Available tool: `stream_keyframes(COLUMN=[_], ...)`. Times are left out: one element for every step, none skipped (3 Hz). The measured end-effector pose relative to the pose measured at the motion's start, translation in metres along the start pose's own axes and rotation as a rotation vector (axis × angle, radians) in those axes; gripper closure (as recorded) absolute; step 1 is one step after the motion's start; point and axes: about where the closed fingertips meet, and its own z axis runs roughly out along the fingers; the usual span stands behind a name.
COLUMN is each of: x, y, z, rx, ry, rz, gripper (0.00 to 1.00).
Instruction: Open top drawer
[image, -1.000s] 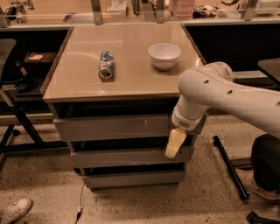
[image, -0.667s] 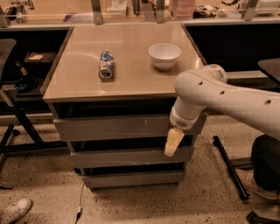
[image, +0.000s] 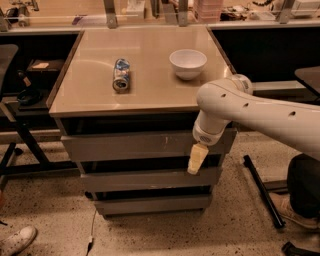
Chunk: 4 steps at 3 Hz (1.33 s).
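Now I see gripper (image: 197, 159) hanging at lower right edge of top drawer (image: 140, 145) front; can't tell its grip state. Can (image: 121, 75), bowl (image: 188, 63) on tabletop (image: 155, 95).

- We see warm, yellowish light coming from above. The table top (image: 150, 85) is the brightest part and has a soft shine.
- Dark shadow sits under the table top, just above the top drawer (image: 135, 146).
- The gripper (image: 196, 160) hangs in front of the top drawer's right end, pale and well lit.
- The places beside the table are very dark.
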Motion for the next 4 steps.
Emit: stream_keyframes(x=[-0.0057, -0.0057, -0.0057, -0.0056], y=[0.0023, 0.0026, 0.0026, 0.0026], z=[0.0199, 0.0207, 0.0207, 0.0207], rx=[-0.024, -0.026, -0.026, -0.026], ry=[0.003, 0.003, 0.003, 0.003], rz=[-0.005, -0.005, -0.005, -0.005], gripper=[0.00, 0.18, 0.41, 0.64])
